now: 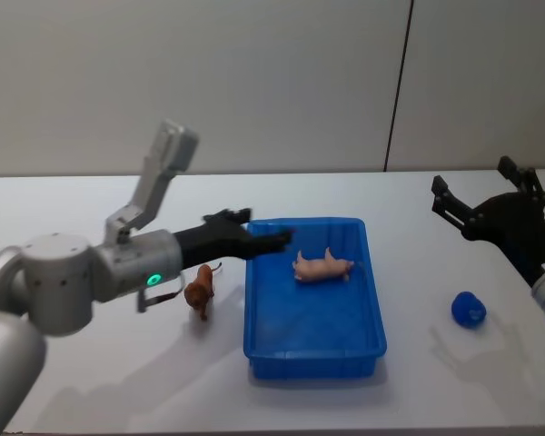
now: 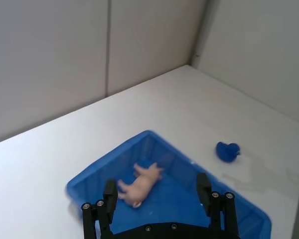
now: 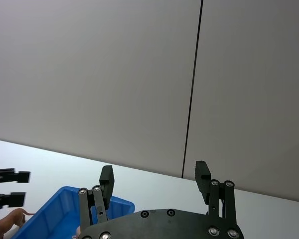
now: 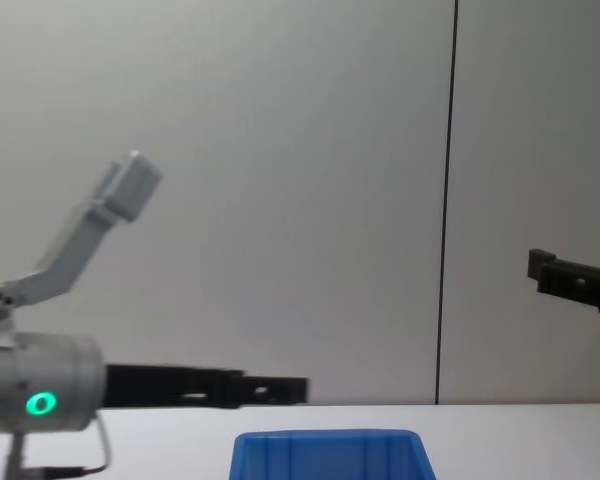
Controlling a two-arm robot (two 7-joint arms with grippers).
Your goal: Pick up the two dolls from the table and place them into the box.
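A pale pink pig doll [image 1: 322, 266] lies on its side inside the blue box [image 1: 313, 318], toward the far end. A brown dog doll [image 1: 200, 289] stands on the white table [image 1: 100, 381] just left of the box. My left gripper [image 1: 265, 227] hovers open and empty over the box's far left corner. In the left wrist view the pig [image 2: 139, 184] lies below between the spread fingers [image 2: 109, 196], within the box [image 2: 164, 154]. My right gripper [image 1: 486, 195] is raised at the far right, open and empty.
A small blue toy [image 1: 469, 310] lies on the table right of the box, also seen as the blue toy [image 2: 227, 151] in the left wrist view. A grey wall stands behind the table. The box's rim [image 4: 330, 440] shows low in the chest view.
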